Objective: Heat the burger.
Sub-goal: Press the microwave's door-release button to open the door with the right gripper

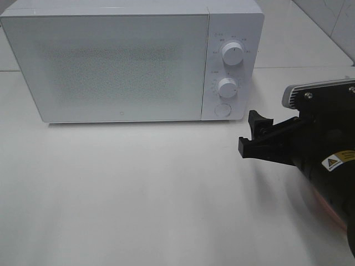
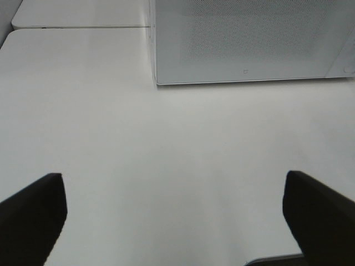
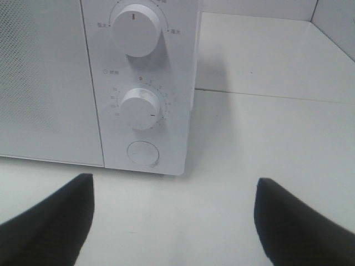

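Observation:
The burger is out of view in every frame. The white microwave (image 1: 122, 66) stands at the back of the table with its door shut. My right gripper (image 1: 250, 133) is open and empty, hovering in front of the microwave's control panel, right of the round door button (image 1: 222, 110). In the right wrist view the open gripper (image 3: 175, 221) faces that button (image 3: 142, 153) and the lower knob (image 3: 140, 109). My left gripper (image 2: 175, 221) is open and empty above bare table, facing the microwave's left front corner (image 2: 158, 77). It is outside the exterior high view.
The white table (image 1: 138, 194) stretches in front of the microwave. The upper knob (image 1: 232, 54) and lower knob (image 1: 227, 87) sit on the right panel. A pinkish-orange sliver (image 1: 328, 206) shows under the right arm; I cannot tell what it is.

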